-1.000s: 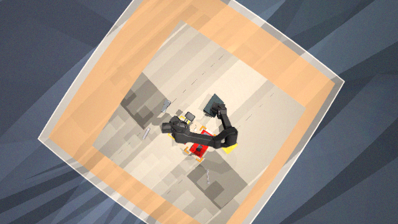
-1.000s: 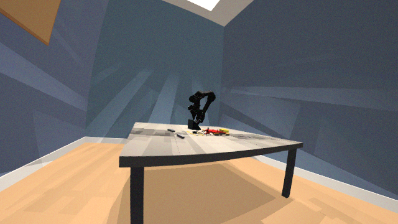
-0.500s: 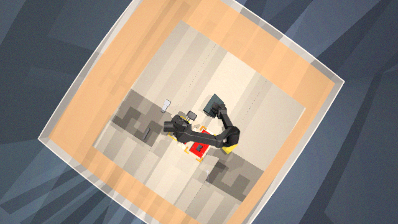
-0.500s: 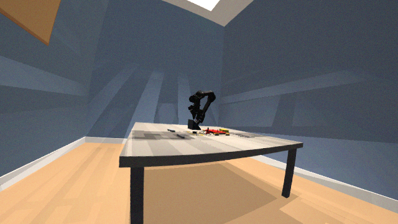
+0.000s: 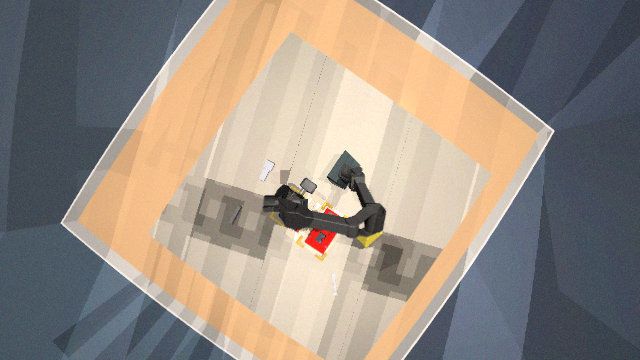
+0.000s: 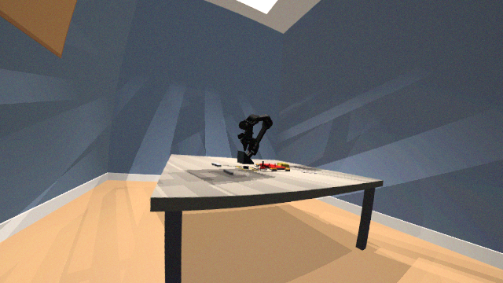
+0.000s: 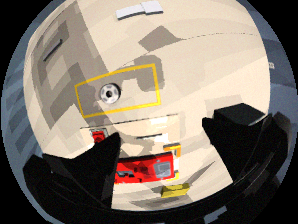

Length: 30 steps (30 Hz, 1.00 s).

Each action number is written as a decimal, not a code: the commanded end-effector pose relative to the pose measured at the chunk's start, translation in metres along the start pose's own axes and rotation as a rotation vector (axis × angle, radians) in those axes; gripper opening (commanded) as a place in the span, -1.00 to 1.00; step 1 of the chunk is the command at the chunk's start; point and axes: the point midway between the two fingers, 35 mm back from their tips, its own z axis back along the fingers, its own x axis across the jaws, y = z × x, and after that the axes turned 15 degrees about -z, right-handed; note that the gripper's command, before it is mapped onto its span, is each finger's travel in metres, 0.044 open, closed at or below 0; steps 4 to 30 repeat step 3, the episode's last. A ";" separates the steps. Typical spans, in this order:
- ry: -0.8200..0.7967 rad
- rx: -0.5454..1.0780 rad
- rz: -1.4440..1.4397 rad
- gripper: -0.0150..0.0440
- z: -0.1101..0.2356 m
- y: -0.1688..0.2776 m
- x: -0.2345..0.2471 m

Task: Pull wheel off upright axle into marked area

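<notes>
The wheel [image 7: 109, 93], a grey ring with a dark centre, appears to lie flat on the table in the wrist view, inside the left part of the yellow outline of the marked area [image 7: 157, 84] [image 5: 276, 219]. My gripper [image 7: 162, 129] is open and empty, its two black fingers wide apart. It hangs above the table with the wheel beyond and left of the fingertips, apart from them. In the top view the arm hides the wheel and much of the outline. A short dark post [image 6: 262, 163] stands at the red block; I cannot tell whether it is the axle.
The red block [image 5: 326, 245] [image 7: 142, 163] lies beside the marked area, with orange corner marks [image 5: 300, 242] around it. A yellow block [image 5: 369, 241] [image 7: 175, 190], a pale piece [image 5: 267, 170] [image 7: 140, 11], a dark bar [image 5: 236, 214] [image 7: 52, 50] and a thin white piece [image 5: 334, 284] lie around.
</notes>
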 end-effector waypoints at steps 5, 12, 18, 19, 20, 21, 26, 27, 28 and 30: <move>0.003 -0.002 0.003 1.00 0.000 0.000 -0.001; 0.003 -0.002 0.003 1.00 0.000 0.000 -0.001; 0.003 -0.002 0.003 1.00 0.000 0.000 -0.001; 0.003 -0.002 0.003 1.00 0.000 0.000 -0.001; 0.003 -0.002 0.003 1.00 0.000 0.000 -0.001; 0.003 -0.002 0.003 1.00 0.000 0.000 -0.001; 0.003 -0.002 0.003 1.00 0.000 0.000 -0.001; 0.003 -0.002 0.003 1.00 0.000 0.000 -0.001; 0.003 -0.002 0.003 1.00 0.000 0.000 -0.001; 0.003 -0.002 0.003 1.00 0.000 0.000 -0.001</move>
